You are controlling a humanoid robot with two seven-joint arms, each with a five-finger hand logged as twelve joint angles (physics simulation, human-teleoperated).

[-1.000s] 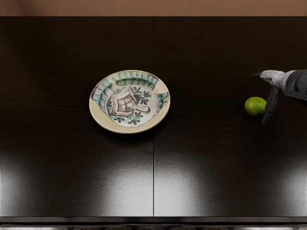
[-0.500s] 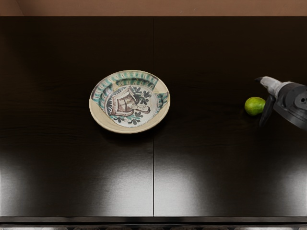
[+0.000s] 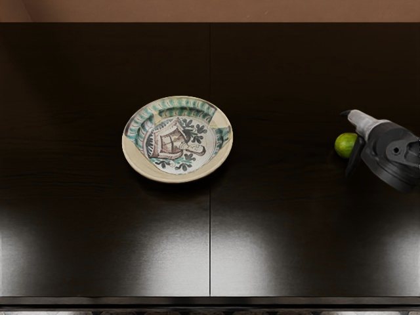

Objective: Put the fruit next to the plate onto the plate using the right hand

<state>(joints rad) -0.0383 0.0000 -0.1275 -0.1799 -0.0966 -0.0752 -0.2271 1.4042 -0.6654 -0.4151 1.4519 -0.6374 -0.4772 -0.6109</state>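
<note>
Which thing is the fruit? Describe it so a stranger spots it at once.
On the dark table, look well right of the painted plate, by the right hand. The lime there is small, round and bright green, unlike the wide patterned plate.

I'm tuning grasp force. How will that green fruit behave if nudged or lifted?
The lime looks round and smooth, so it would probably roll on the glossy table if nudged. It looks small beside the right hand, so likely light; a loose grip may slip.
</note>
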